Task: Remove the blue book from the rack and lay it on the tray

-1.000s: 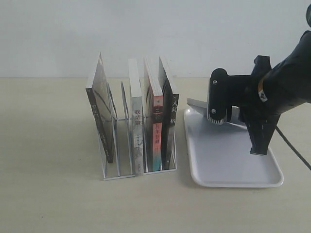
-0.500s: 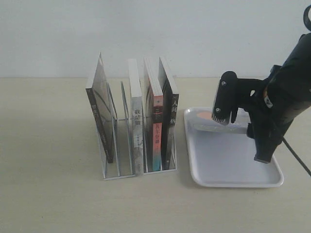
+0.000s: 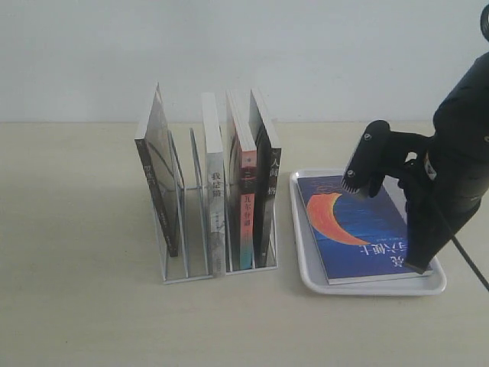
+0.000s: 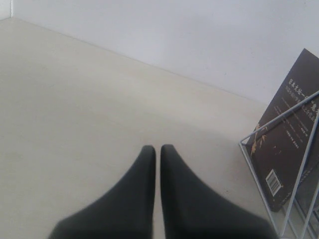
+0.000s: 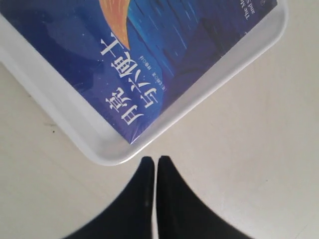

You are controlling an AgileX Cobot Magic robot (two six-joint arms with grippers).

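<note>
The blue book (image 3: 359, 225) lies flat on the white tray (image 3: 306, 264), cover up, showing its orange-red crescent. In the right wrist view a corner of the blue book (image 5: 149, 55) rests inside the tray (image 5: 102, 149). My right gripper (image 5: 156, 160) is shut and holds nothing, just outside that tray corner. From the exterior view the right gripper (image 3: 419, 264) hangs over the tray's right front part, apart from the book. The white wire rack (image 3: 187, 271) stands left of the tray. My left gripper (image 4: 157, 148) is shut and empty over bare table, beside the rack (image 4: 279, 124).
Several books stand upright in the rack: a dark one (image 3: 157, 191) at the left, a white one (image 3: 216, 202), a red-and-teal spine (image 3: 247, 214) and a black spine (image 3: 269, 202) closest to the tray. A pale wall rises behind the table.
The blue book went from tilted in the right gripper to lying flat on the tray. The right gripper let it go, drew back to the right and shut.
</note>
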